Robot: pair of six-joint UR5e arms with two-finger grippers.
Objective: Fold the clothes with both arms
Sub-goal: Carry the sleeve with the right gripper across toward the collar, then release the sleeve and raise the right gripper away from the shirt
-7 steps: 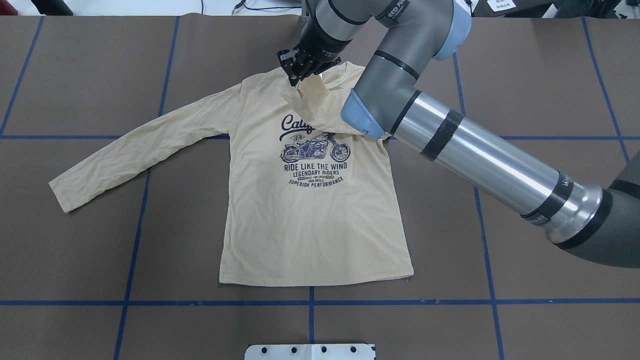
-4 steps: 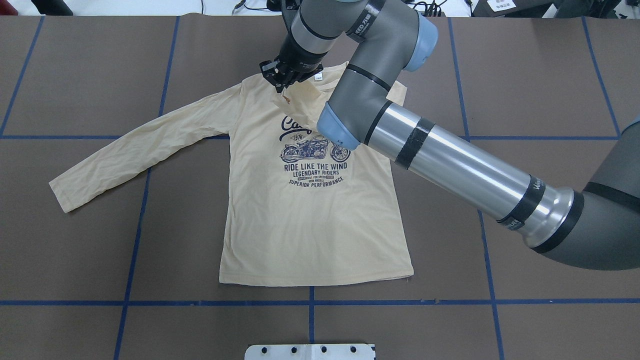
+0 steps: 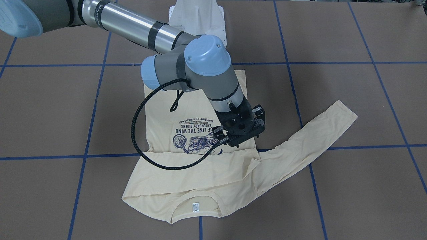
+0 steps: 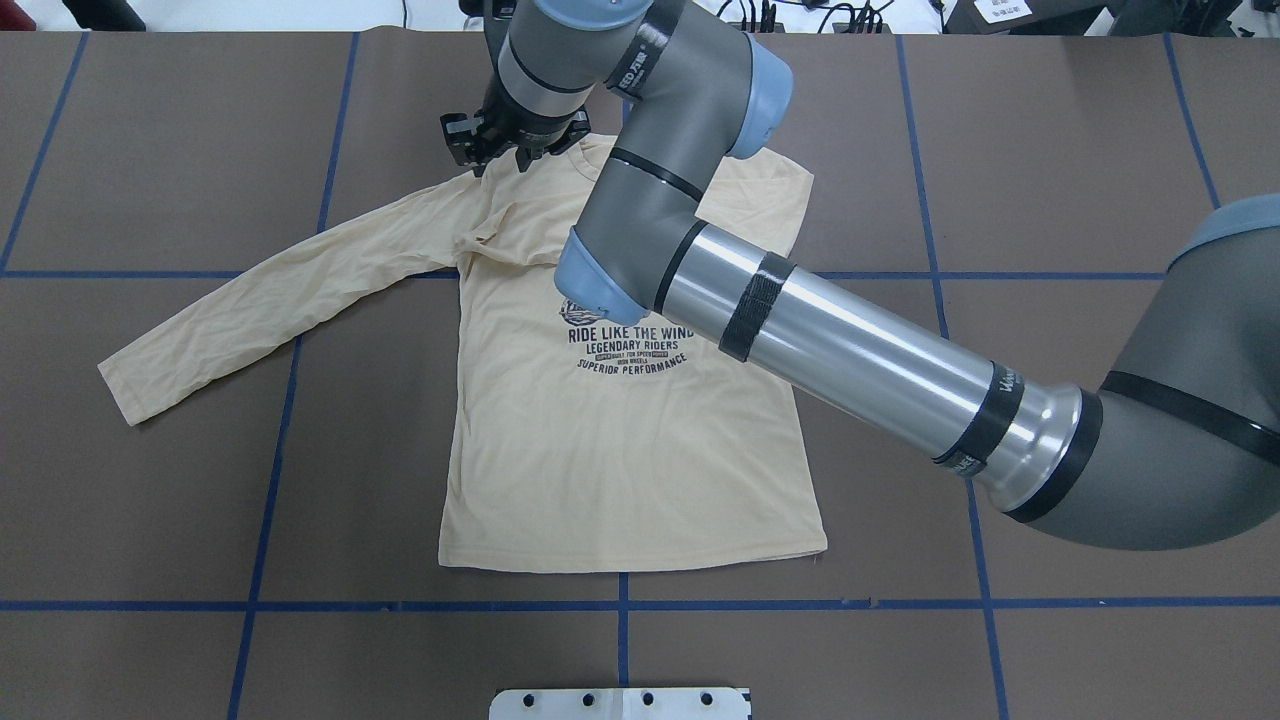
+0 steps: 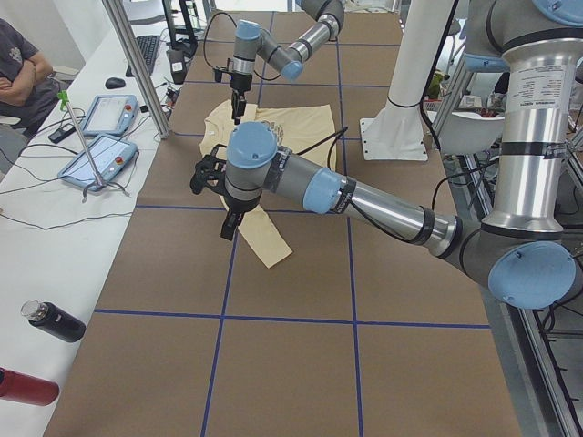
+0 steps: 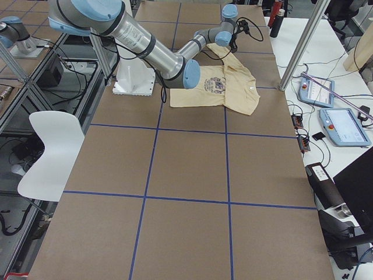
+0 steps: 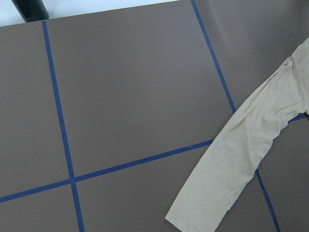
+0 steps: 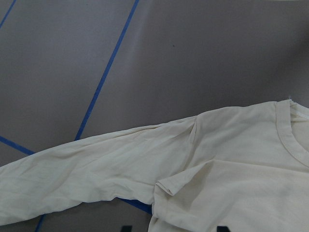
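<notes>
**A:** Where is the shirt?

**B:** The shirt lies flat, print up, in the middle of the counter. Its right sleeve is folded across the chest, and the cuff ends rumpled by the left shoulder. The left sleeve stretches out flat to the left.

**A:** And the tools?

**B:** The right arm reaches across the shirt. The right tool hovers over the far left shoulder, fingers well apart, holding nothing. The left tool hangs near the left cuff. Only a side view shows it, but it is wide open.

**A:** What could go wrong?

**B:** The left sleeve is probably next. The knit is thin, so a pinch at the cuff could miss, or take too little cloth and slip. Carrying that sleeve across while the right arm lies over the chest risks a collision. If a finger of the right tool caught the rumpled cuff on lifting away, it would drag the first fold open.
</notes>
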